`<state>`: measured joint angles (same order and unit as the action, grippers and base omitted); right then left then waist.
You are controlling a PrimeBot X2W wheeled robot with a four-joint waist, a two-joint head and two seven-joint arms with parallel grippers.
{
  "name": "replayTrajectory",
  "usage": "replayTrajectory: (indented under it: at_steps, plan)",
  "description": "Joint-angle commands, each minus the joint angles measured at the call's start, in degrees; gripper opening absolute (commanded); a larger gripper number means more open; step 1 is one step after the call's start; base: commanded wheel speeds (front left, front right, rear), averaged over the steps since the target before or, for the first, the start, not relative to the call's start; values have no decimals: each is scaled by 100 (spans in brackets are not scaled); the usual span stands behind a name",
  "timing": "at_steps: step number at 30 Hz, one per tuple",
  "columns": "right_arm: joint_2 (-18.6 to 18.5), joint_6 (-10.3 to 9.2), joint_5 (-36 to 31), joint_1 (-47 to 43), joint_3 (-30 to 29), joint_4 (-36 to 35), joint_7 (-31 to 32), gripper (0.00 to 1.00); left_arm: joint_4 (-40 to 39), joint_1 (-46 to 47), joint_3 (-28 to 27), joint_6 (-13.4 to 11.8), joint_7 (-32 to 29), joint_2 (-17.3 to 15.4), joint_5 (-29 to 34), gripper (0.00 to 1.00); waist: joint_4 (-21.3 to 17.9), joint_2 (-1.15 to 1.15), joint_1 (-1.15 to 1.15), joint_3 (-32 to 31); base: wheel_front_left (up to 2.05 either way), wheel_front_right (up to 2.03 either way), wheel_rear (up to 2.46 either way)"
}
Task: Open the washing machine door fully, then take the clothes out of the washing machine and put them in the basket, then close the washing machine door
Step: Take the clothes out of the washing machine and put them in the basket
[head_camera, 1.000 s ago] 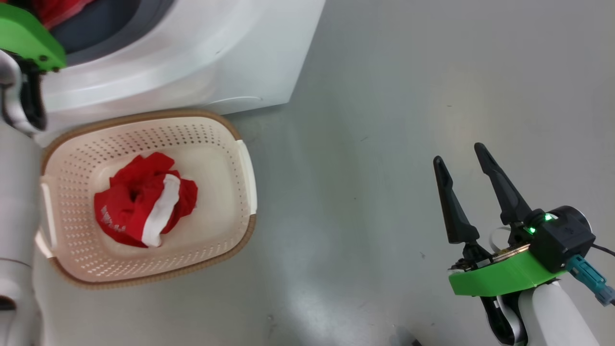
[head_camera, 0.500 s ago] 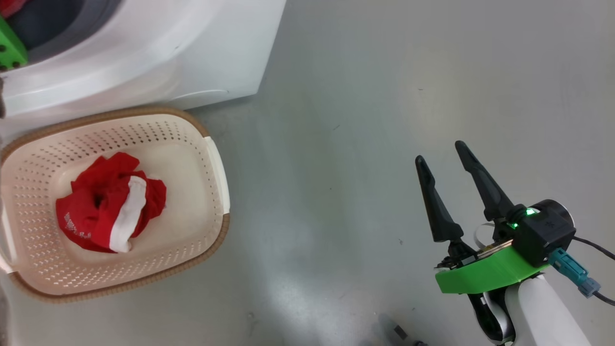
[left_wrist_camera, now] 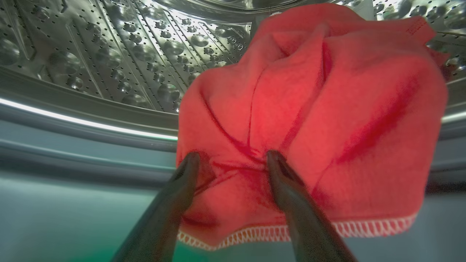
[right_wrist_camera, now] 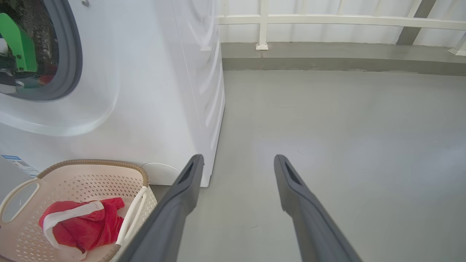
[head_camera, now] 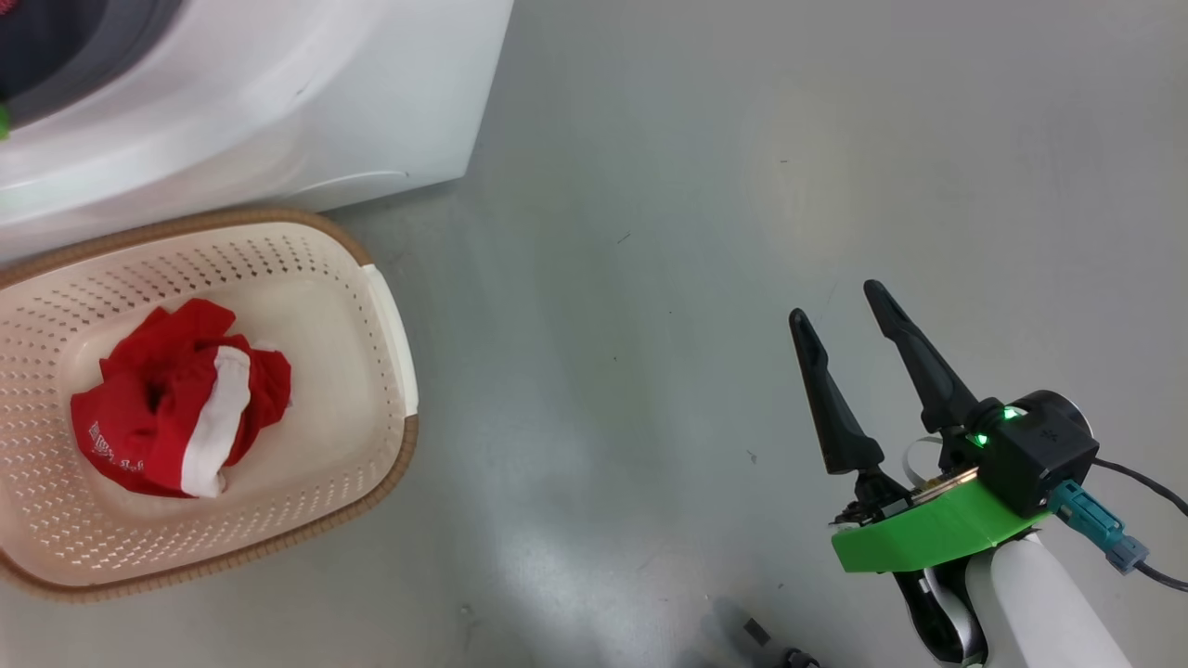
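Observation:
Inside the perforated steel drum of the white washing machine, my left gripper is closing on a plain red garment. The garment hangs over the grey gasket, its white-stitched hem below the fingers. A second red garment with white trim lies crumpled in the cream basket, which stands on the floor against the machine's front. Far to the right, my right gripper hovers open over bare floor, holding nothing. The door is out of view.
The right wrist view shows the machine's side, the gasket opening with my left arm's green wrist mount inside it, and a white railing along the back wall. Grey floor spreads right of the machine.
The head camera has swung, so machine and basket slid left in its view and my left forearm and green wrist mount left it. The right gripper stayed open in much the same place.

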<state>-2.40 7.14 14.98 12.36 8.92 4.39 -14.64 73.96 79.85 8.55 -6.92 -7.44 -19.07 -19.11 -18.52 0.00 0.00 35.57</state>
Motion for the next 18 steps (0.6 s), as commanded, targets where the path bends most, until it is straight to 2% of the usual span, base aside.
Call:
replayTrajectory:
  at_steps: [1, 2, 3, 4, 12, 18]
  plan:
    - [-48, 35, 71, 68, 141, -95, -36, 100, -59, -3, -10, -51, -65, -278, 37, 81, -10, 0, 0, 11, 0, 0, 0]
    - [-48, 35, 72, 70, 139, -94, -36, 100, -56, -8, -1, -52, -75, -283, 34, 42, -11, 0, 0, 16, 0, 0, 0]
    - [-48, 35, 72, 72, 136, -93, -36, 100, -54, -7, 8, -55, -75, -286, 32, 17, -9, 0, 0, 22, 0, 0, 0]
    - [-48, 35, 72, 74, 134, -93, -36, 100, -52, -6, 23, -49, -77, -286, 34, 0, -4, 0, 0, 29, 0, 0, 0]
    - [-48, 35, 77, 103, 107, -84, -36, 100, -159, 21, 61, -43, 382, -292, 1, 0, 82, 0, 0, 35, 0, 0, 0]
    - [-48, 35, 63, 113, 137, -69, -36, 100, -318, -33, 75, 142, 1016, -251, -56, 0, 198, 0, 0, -12, 0, 0, 0]
